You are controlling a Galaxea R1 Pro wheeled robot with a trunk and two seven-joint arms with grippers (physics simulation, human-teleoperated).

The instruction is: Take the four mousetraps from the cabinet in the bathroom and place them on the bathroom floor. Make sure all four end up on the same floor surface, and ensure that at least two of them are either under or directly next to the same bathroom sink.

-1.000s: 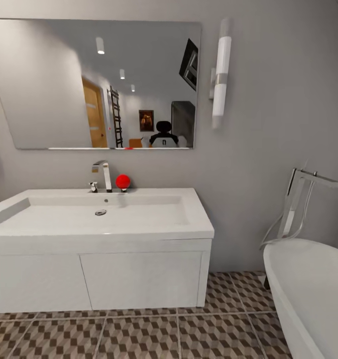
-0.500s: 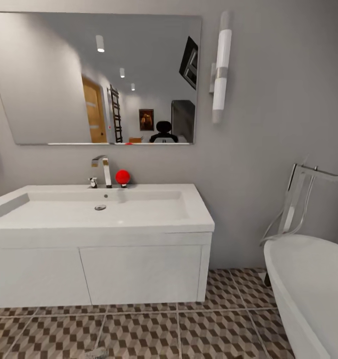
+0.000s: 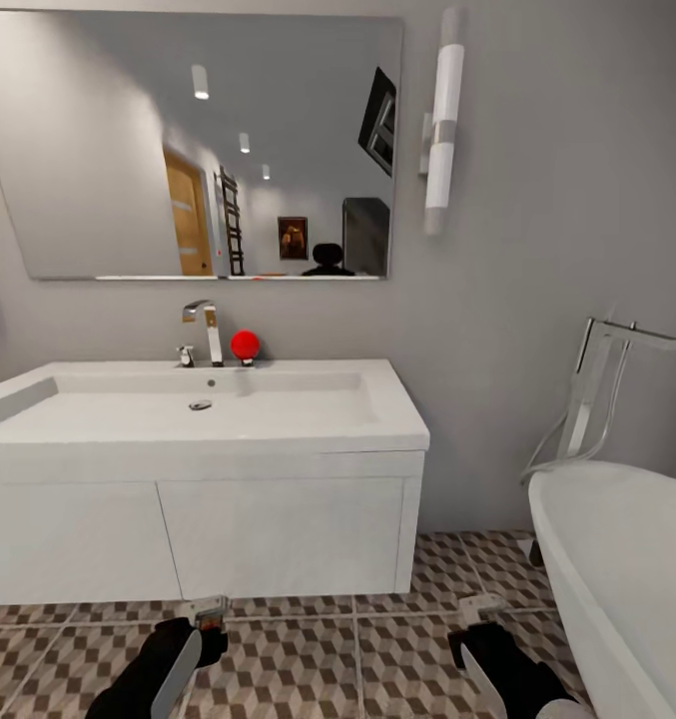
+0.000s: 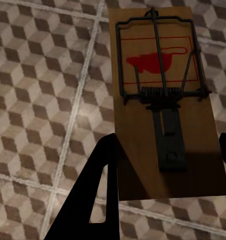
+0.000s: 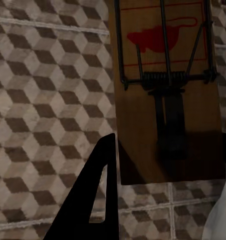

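Cube-patterned bathroom floor [image 4: 37,100] backs a brown, wire-sprung mousetrap [image 4: 163,100] bearing a red mouse print.

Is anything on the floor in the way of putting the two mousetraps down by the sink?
No, nothing visible. The left end effector and right end effector each hold a mousetrap above bare patterned floor in front of the sink. The bathtub stands off to the right.
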